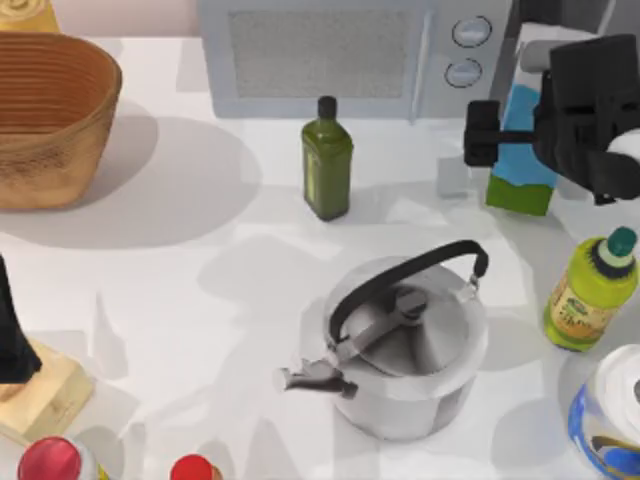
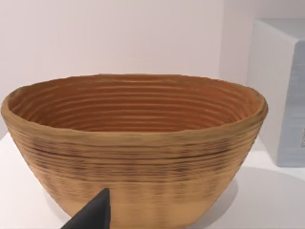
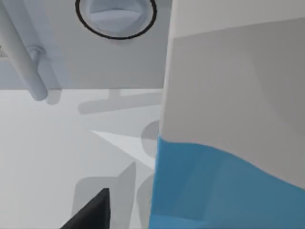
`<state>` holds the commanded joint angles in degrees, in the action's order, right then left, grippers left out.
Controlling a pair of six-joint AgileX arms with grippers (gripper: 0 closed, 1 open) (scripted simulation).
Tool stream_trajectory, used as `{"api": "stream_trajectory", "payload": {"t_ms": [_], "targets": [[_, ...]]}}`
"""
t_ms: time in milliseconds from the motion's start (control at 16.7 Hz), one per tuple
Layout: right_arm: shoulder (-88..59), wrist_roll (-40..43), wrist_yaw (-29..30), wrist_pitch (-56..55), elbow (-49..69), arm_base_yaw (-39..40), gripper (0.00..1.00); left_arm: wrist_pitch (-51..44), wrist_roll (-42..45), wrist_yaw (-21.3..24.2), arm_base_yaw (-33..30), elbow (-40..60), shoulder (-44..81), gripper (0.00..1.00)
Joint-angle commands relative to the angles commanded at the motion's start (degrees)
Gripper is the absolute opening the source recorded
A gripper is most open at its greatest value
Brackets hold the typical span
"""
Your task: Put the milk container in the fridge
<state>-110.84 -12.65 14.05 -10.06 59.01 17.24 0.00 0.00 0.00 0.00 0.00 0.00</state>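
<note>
The milk container [image 1: 520, 160], white on top, light blue below with a green base band, stands at the back right beside the microwave. In the right wrist view the milk container [image 3: 228, 143] is very near. My right gripper [image 1: 512, 135] is at its blue middle and open. One black finger [image 1: 483, 133] is on the carton's left side, and the fingertip [image 3: 90, 210] stands apart from it. The other finger is hidden. Part of the dark grey fridge [image 1: 570, 15] shows behind the carton at the back right corner. My left gripper [image 1: 8, 335] is parked at the left edge, its fingertip [image 2: 93, 214] facing the basket.
A light grey microwave [image 1: 330, 55] sits at the back. A woven basket [image 1: 50, 115] is back left and a dark green bottle [image 1: 327, 160] is in the middle. A steel kettle [image 1: 405, 345] is at the front, a yellow-green bottle [image 1: 590, 295] and a blue-white can [image 1: 610, 415] at the right.
</note>
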Motion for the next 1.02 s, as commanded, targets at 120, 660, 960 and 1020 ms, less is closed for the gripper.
{"api": "stream_trajectory", "payload": {"t_ms": [120, 660, 960, 1020], "targets": [[0.0, 0.0, 0.0, 0.0, 0.0, 0.0, 0.92, 0.0, 0.0, 0.0, 0.0, 0.0, 0.0, 1.00], [0.0, 0.0, 0.0, 0.0, 0.0, 0.0, 0.25, 0.0, 0.0, 0.0, 0.0, 0.0, 0.0, 1.00], [0.0, 0.0, 0.0, 0.0, 0.0, 0.0, 0.00, 0.0, 0.0, 0.0, 0.0, 0.0, 0.0, 1.00], [0.0, 0.0, 0.0, 0.0, 0.0, 0.0, 0.00, 0.0, 0.0, 0.0, 0.0, 0.0, 0.0, 1.00]]}}
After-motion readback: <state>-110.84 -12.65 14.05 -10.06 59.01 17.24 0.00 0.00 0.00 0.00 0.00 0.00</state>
